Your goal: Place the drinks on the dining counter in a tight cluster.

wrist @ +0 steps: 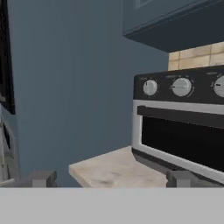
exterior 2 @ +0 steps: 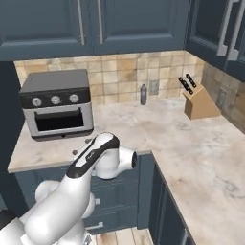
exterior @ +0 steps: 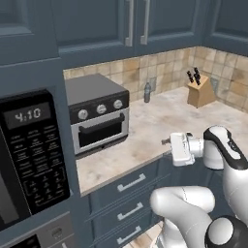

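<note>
A small grey-blue bottle (exterior: 147, 92) (exterior 2: 143, 94), one of the drinks, stands upright at the back of the marble worktop, against the tiled wall. My gripper (exterior: 166, 142) (exterior 2: 81, 146) (wrist: 110, 179) hovers over the worktop's front edge, far from the bottle, and faces the toaster oven. Its fingertips (wrist: 41, 178) stand wide apart and open, with nothing between them. The dining counter is out of view.
A toaster oven (exterior: 97, 114) (exterior 2: 57, 103) (wrist: 183, 122) sits at the worktop's left end. A built-in microwave (exterior: 29, 155) fills the tall unit beside it. A knife block (exterior: 201, 89) (exterior 2: 198, 103) stands at the back right corner. Dark blue wall cabinets (exterior 2: 95, 24) hang overhead.
</note>
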